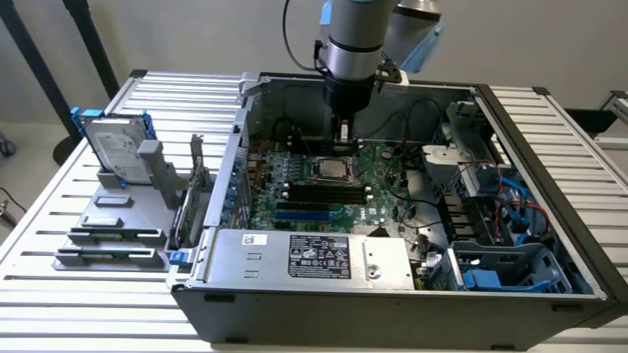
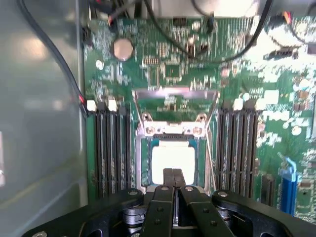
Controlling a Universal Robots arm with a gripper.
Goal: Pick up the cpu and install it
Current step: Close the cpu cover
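**One chip in its socket, gripper clenched above it**

One small, flat, square cpu (image 2: 173, 157) with a shiny silver-grey top lies level in the socket at the middle of the green motherboard (image 2: 163, 64). Its edges run square to the socket walls, so it looks seated rather than merely dropped there. The silvery metal retention frame (image 2: 175, 101) stands hinged up on the side of the socket away from the gripper. I judge it is raised so that a chip can go straight down from above. Rows of long black memory slots (image 2: 111, 148) flank the socket on both sides.

The black two-fingered gripper (image 2: 173, 174) hangs point-down over the chip's near edge, its fingers pressed together with nothing between them. Whether the tips touch the metal top cannot be told. In the exterior view the gripper (image 1: 343, 134) sits inside the open grey computer case (image 1: 549, 147), just above the socket and the cpu (image 1: 329, 168).

On the slatted metal counter (image 1: 49, 220), to the exterior view's left of the case, a grey holder (image 1: 108, 239) props a silver hard drive (image 1: 113, 147) in a blue frame upright, probably for an easy pick.
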